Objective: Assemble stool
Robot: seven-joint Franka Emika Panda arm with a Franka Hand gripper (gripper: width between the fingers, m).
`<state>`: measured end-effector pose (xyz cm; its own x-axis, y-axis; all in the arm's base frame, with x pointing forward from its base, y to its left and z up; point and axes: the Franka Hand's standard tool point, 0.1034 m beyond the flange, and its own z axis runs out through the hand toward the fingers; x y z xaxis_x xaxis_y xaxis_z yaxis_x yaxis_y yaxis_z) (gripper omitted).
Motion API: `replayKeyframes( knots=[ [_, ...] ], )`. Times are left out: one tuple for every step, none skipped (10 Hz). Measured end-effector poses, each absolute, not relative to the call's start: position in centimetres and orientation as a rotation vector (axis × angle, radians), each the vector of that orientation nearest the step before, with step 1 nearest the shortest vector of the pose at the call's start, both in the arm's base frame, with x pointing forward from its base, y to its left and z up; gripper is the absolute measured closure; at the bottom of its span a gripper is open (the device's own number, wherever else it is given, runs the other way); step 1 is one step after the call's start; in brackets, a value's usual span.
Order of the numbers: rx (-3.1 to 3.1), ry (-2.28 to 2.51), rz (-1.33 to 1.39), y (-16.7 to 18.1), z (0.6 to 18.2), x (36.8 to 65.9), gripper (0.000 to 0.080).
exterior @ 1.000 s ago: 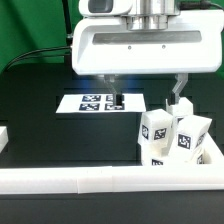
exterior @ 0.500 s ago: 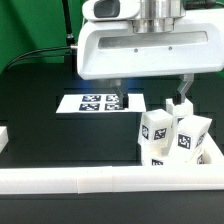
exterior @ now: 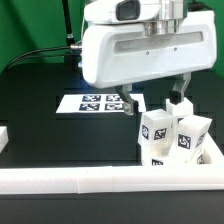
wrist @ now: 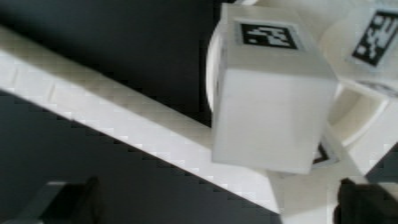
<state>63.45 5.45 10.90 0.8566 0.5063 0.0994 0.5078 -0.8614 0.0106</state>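
You are looking at the gripper (exterior: 156,100) hanging with its jaws wide open and nothing between them. One dark finger (exterior: 131,101) is showing just over the marker board (exterior: 100,102), and the other finger is showing closer to the legs. The big white hand body is hiding much of what lies behind it.

The stool parts are sitting in the corner on the exterior view's right, tucked inside the white border rail (exterior: 90,178). You are seeing at least two blocky legs (exterior: 157,130) standing there, pressed close together, each with a black-and-white tag. In the wrist view one leg (wrist: 270,95) is filling the middle, and the rail (wrist: 125,120) is running slanted behind it. The round seat is not clearly showing, so you cannot tell where it is.

It looks like you are going for a leg. To do this well, you are wanting the open fingers to come down with one on each side of a single leg, not two. The legs are touching, so a finger could bump the neighbor and tip it. Line up square with the flat sides, go down slowly, and close only when the leg is sitting between the pads.
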Motion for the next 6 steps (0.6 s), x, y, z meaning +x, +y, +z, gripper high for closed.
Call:
replayKeyframes(
  knots=[
    [-3.016,-0.825,-0.149,5.2,10.8,63.4,0.0151],
    [-3.020,-0.816,-0.147,5.0,10.8,63.4,0.0151],
    [-3.027,-0.796,-0.145,5.1,10.8,63.4,0.0151],
    [-3.065,-0.720,-0.130,5.7,10.4,63.1,0.0151],
    [-3.072,-0.675,-0.114,6.1,9.9,62.6,0.0151],
    [-3.076,-0.658,-0.106,6.0,9.6,62.5,0.0151]
  ],
)
